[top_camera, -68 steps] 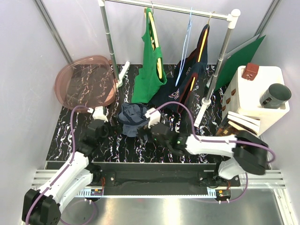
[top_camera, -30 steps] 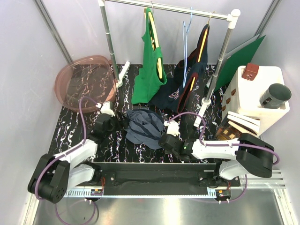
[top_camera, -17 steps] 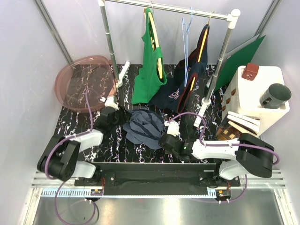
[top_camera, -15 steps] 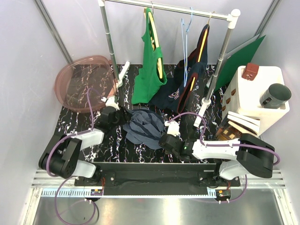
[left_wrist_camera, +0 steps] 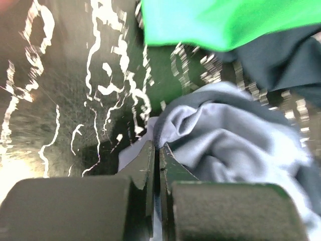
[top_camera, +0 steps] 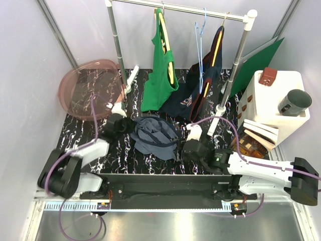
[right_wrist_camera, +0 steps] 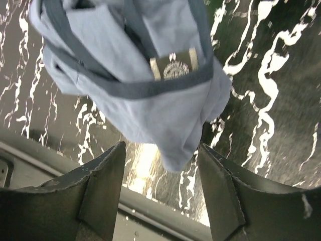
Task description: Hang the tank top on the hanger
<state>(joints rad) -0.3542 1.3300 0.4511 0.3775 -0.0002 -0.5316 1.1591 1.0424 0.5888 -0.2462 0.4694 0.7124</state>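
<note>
Black marbled worktop (top_camera: 130, 160) fills the overhead view. On it the tank top (top_camera: 155, 136) lies crumpled between your two hands, with the left hand (top_camera: 122, 126) at its left edge and the right hand (top_camera: 185, 148) just off its right edge. The hanger (top_camera: 200, 37) hangs on the rail (top_camera: 175, 7), well beyond the garment and off to the right, so your right arm is the nearer one.

Left wrist: your left hand (left_wrist_camera: 155, 150) is pinched narrow, apparently on a fold of the tank top (left_wrist_camera: 225, 130).

Right wrist: your right hand (right_wrist_camera: 160, 148) stands wide and holds nothing. The tank top (right_wrist_camera: 135, 75) lies just ahead of its tips.
</note>
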